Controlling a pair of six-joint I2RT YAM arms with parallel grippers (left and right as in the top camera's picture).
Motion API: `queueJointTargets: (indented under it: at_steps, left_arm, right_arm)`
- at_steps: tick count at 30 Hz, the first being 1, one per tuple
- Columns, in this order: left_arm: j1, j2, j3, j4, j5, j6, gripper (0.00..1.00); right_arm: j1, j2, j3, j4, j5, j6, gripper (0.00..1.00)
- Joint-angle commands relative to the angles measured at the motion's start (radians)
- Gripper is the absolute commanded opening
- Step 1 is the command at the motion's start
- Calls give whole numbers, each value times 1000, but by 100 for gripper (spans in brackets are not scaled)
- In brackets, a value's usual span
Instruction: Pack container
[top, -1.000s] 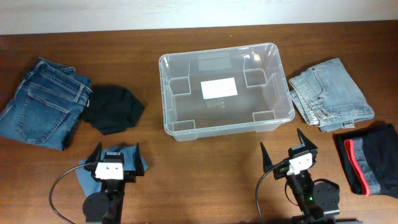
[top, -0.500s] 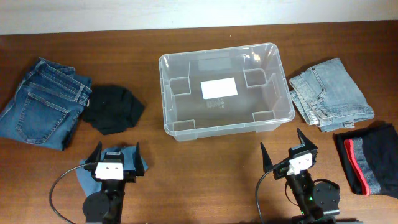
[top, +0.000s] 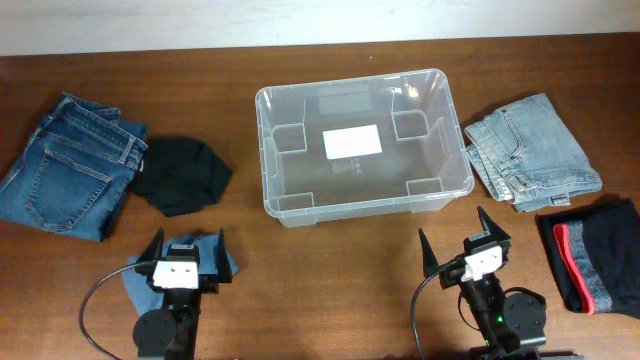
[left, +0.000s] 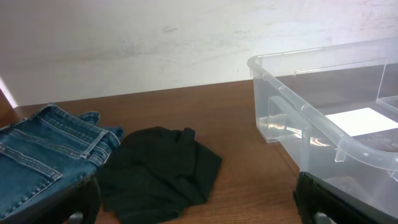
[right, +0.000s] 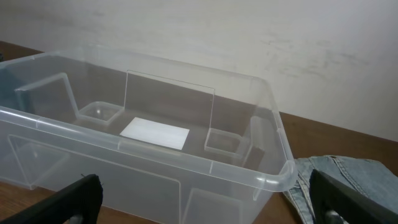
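The container (top: 268, 150), a clear plastic bin with a white label (top: 352, 141) on its bottom, stands empty at the table's centre. Left of it lie folded dark blue jeans (top: 68, 165) and a crumpled black garment (top: 182, 175). To its right are light blue jeans (top: 530, 150) and a folded black garment with red and grey trim (top: 595, 255). My left gripper (top: 188, 240) stands open at the front left, over a small blue cloth (top: 135, 285). At the front right, short of the container's near wall (right: 205, 165), my right gripper (top: 457, 238) is open and holds nothing.
In the left wrist view the black garment (left: 158, 171) lies just ahead between the fingers (left: 74, 202), with the dark jeans (left: 43, 149) to the left and the container's corner (left: 311, 112) to the right. The light jeans (right: 348, 177) show beside the container in the right wrist view.
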Motion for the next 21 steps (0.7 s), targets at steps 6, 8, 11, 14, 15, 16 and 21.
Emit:
queueJointTargets:
  at_steps: [6, 8, 11, 14, 15, 16, 21]
  left_arm:
    - [6, -8, -7, 1, -10, 17, 100]
    - [6, -8, -7, 1, -10, 16, 100]
    - [6, -8, -8, 1, -10, 16, 100]
    - [6, -8, -7, 1, -10, 17, 100]
    - [6, -8, -7, 1, -10, 17, 100]
    - [6, -8, -7, 1, -10, 16, 100]
    - [6, -8, -7, 1, -10, 17, 100]
  right_arm:
    - [-5, -5, -5, 7, 14, 2, 98]
    - [-5, -5, -2, 50, -4, 40, 98]
    - [-5, -5, 34, 98, -3, 118, 98]
    - [-5, -5, 118, 139, 12, 144, 98]
    - [-5, -5, 146, 140, 31, 144, 98]
    - [-5, -4, 183, 138, 61, 144, 98]
    - [-5, 37, 336, 139, 223, 143, 98]
